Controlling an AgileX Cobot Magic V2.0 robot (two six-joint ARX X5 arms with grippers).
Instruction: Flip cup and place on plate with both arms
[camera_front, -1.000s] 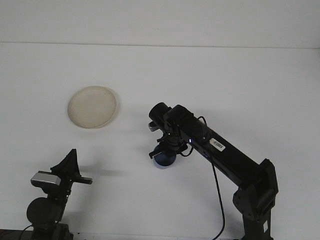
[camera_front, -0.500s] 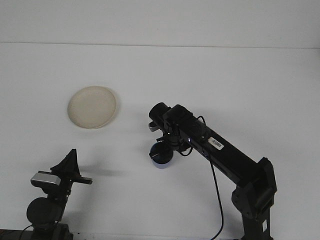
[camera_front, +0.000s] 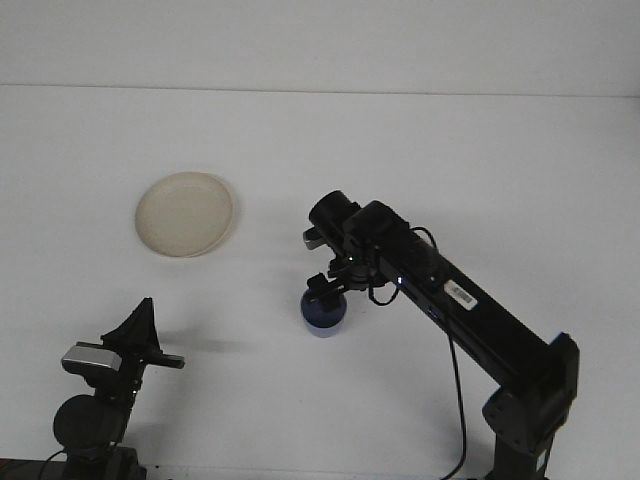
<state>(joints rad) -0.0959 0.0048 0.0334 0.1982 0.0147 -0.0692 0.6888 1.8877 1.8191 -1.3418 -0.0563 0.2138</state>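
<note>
The right claw (camera_front: 327, 290) sat over the blue cup (camera_front: 323, 314); its grip was hidden. The left claw (camera_front: 140, 335) was closed. The arm's white label (camera_front: 460, 292) was too small to read.

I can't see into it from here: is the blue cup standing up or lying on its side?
Standing, it seems: the cup shows a round top above its wall. Rim up or down, cannot tell.

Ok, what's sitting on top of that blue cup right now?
The right gripper is directly over the blue cup, covering its top. The cup's lower wall shows; its top surface and whether the fingers grip it are hidden.
</note>
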